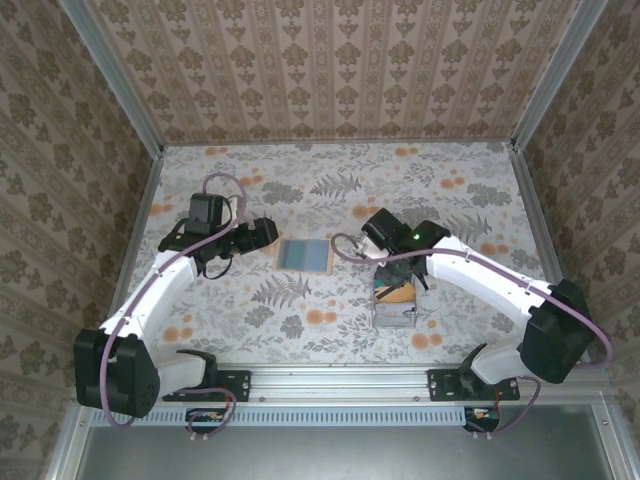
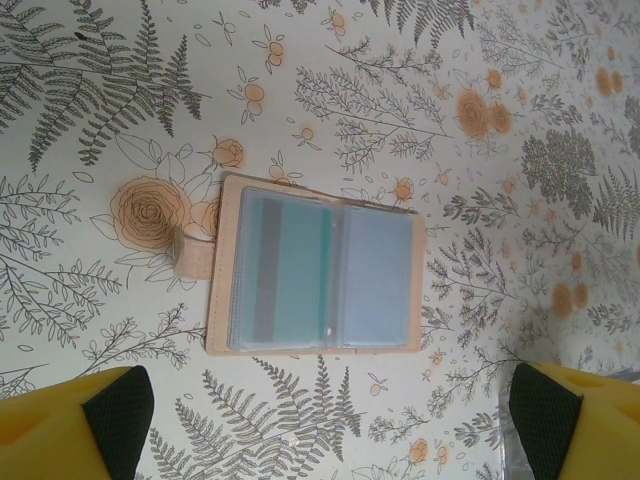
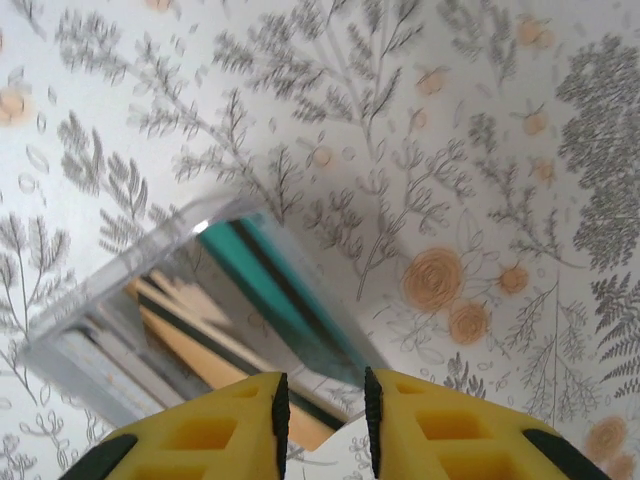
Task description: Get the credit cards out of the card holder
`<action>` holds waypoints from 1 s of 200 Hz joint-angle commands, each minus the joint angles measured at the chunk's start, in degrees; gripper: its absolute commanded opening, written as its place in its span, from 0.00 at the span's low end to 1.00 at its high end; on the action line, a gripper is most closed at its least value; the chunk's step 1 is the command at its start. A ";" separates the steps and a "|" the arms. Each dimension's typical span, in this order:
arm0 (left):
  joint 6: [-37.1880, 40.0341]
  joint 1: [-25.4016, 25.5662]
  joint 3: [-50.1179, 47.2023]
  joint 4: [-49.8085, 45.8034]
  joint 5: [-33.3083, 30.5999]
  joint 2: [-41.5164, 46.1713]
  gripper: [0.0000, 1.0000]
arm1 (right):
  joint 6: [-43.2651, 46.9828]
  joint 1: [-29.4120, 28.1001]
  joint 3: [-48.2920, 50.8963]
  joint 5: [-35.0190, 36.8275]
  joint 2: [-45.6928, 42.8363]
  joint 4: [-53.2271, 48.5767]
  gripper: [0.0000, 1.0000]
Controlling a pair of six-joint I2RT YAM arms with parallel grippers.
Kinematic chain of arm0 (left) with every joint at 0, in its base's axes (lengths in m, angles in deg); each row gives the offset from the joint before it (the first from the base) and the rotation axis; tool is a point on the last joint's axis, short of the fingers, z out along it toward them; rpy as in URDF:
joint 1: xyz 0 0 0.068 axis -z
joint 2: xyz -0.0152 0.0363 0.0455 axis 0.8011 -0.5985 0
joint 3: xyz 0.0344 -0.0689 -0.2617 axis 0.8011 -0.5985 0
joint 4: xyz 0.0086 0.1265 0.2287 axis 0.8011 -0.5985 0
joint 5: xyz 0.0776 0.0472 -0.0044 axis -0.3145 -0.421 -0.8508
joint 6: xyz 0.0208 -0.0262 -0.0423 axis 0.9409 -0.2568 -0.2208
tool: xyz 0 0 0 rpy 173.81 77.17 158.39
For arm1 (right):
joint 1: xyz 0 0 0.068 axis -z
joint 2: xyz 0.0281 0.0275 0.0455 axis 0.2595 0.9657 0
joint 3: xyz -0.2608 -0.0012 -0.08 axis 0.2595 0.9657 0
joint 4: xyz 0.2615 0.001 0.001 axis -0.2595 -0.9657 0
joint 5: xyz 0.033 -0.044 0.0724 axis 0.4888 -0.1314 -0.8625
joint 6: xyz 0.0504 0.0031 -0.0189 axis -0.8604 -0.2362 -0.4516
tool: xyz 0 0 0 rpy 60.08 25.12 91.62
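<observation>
The tan, leather-like card holder (image 2: 315,270) lies open and flat on the floral-print tabletop (image 2: 500,120), with a strap tab at one edge. Behind a clear sleeve in one half sits a teal card (image 2: 290,265) with a grey stripe. The left hand (image 2: 330,415) hovers over it, its yellow fingers (image 2: 70,425) spread wide and empty. Well apart from the holder, the right hand (image 3: 323,415) has its fingers a narrow gap apart, gripping nothing. It is above a clear plastic box (image 3: 120,282), where another teal card (image 3: 262,250) and a yellow card (image 3: 200,353) lean, both dark-striped.
</observation>
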 commanded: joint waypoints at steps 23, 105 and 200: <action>-0.08 -0.31 0.25 -1.03 0.76 -0.46 0.96 | -9.04 1.12 -4.83 -3.02 6.53 -3.50 0.26; 0.05 -0.47 0.08 -0.99 0.78 -0.55 0.96 | -13.01 3.45 -2.48 -2.07 7.04 -5.33 0.24; 0.10 -0.39 0.39 -0.78 1.16 -0.77 0.96 | -15.17 4.10 -0.41 -0.11 5.67 -7.79 0.25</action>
